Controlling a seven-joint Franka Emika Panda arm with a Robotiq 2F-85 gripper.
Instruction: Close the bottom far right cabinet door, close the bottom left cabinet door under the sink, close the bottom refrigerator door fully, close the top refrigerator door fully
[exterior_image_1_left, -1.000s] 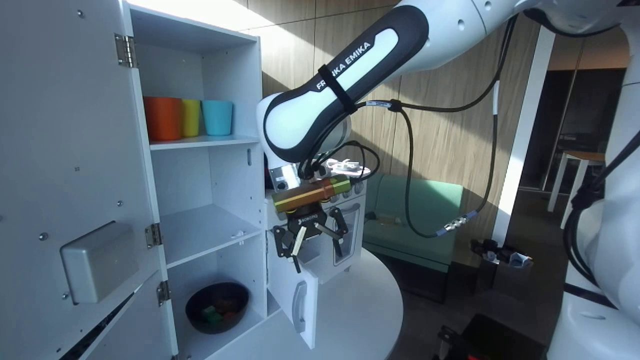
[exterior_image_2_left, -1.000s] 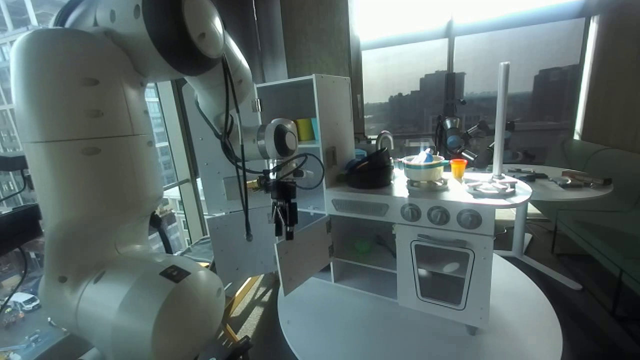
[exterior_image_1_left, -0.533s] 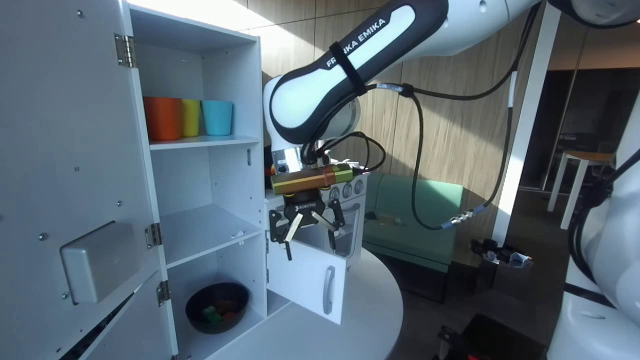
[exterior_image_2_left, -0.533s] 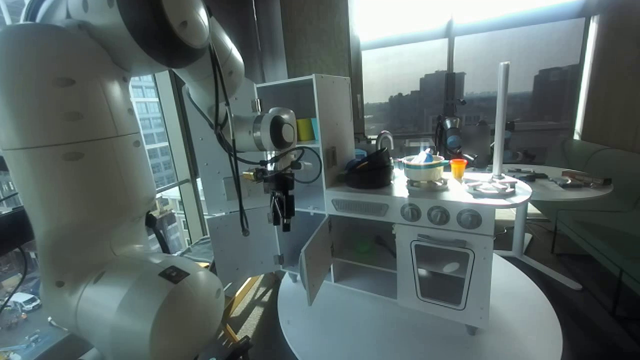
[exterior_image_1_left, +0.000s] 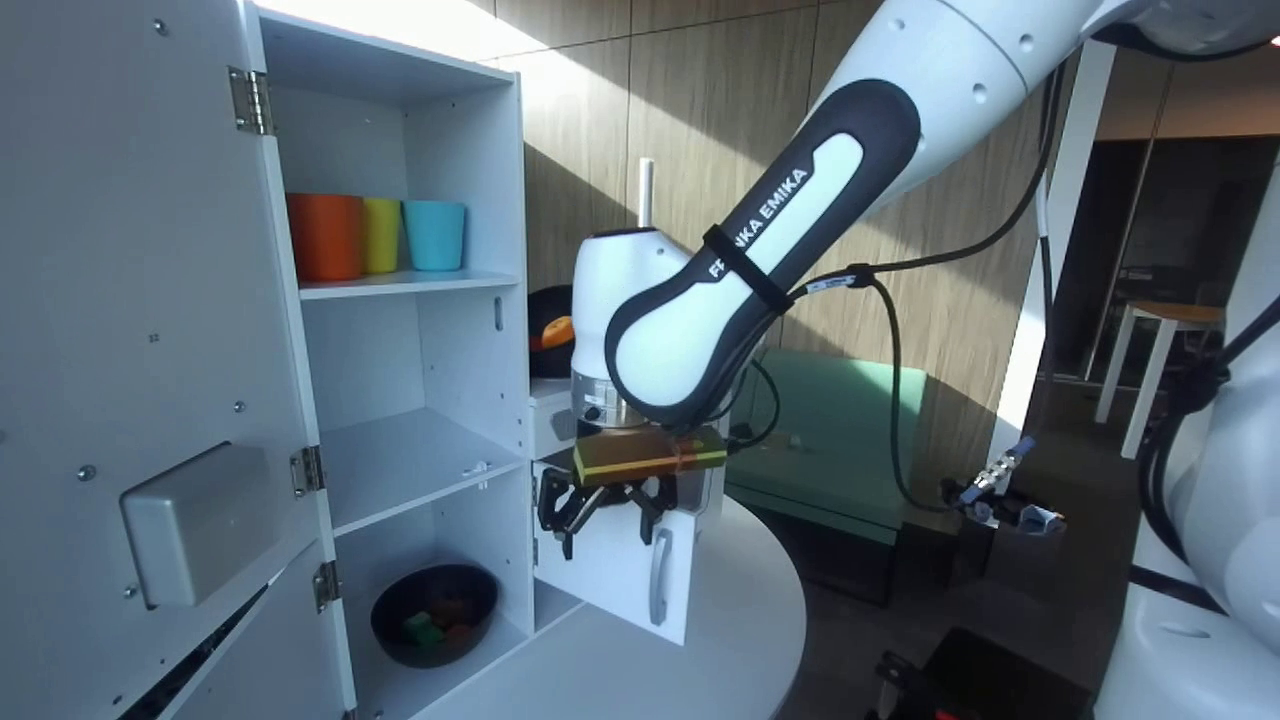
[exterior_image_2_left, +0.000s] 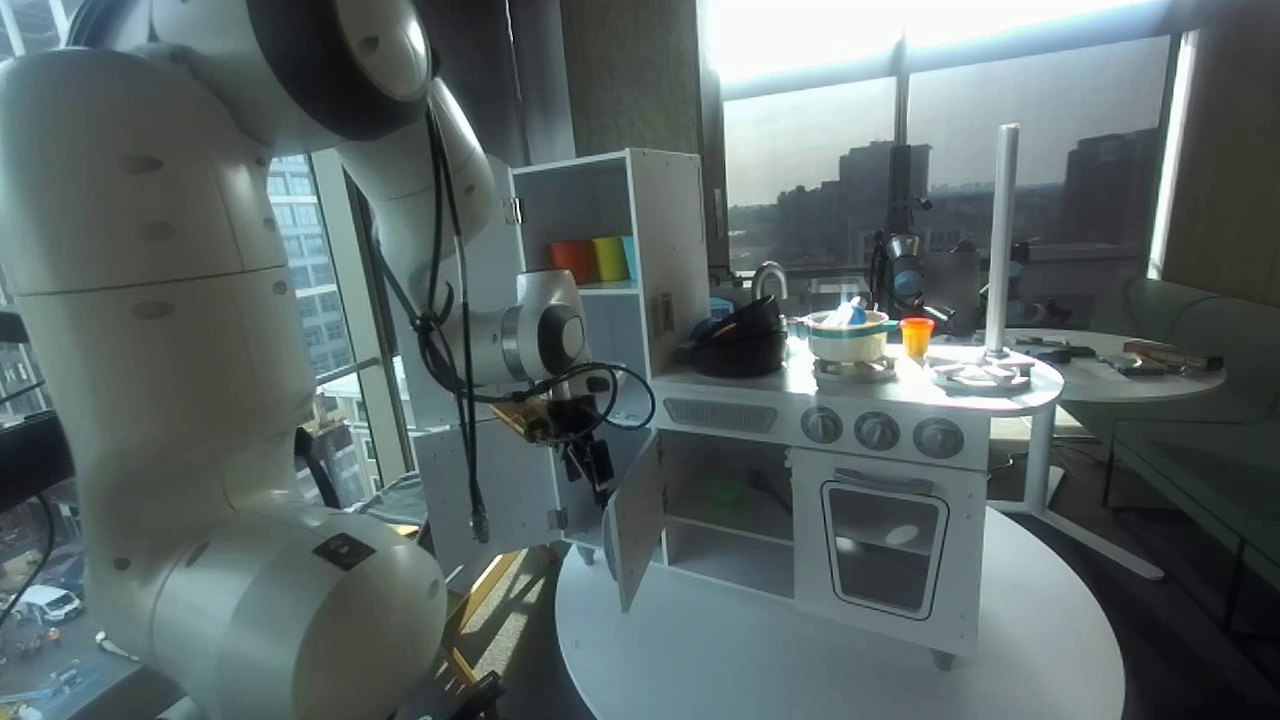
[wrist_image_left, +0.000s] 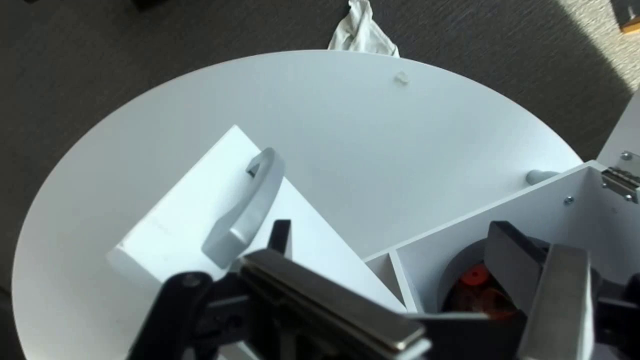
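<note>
"Wrist view: the black two-finger gripper (wrist_image_left: 392, 240) has its jaws spread wide, holding nothing. Step in hand?"

"Closing, I judge, the plain white low rectangular cabinet door (exterior_image_1_left: 615, 572) under the sink, swung well out in both exterior views. Its grey arched handle (wrist_image_left: 247, 215) is on the gripper's side. Contact: cannot tell."

"Method?"

"Push the handle face near the free edge for leverage; follow its swing toward the white shelved compartment (exterior_image_2_left: 730, 562). Keep clear of the handle's loop, which could snag. Finish with a slow press, to avoid rebound."

"Remaining?"

"The tall white refrigerator door (exterior_image_1_left: 150, 250) with a grey box (exterior_image_1_left: 205, 525), and the smaller white refrigerator door (exterior_image_1_left: 280, 650) below: both open."
</note>
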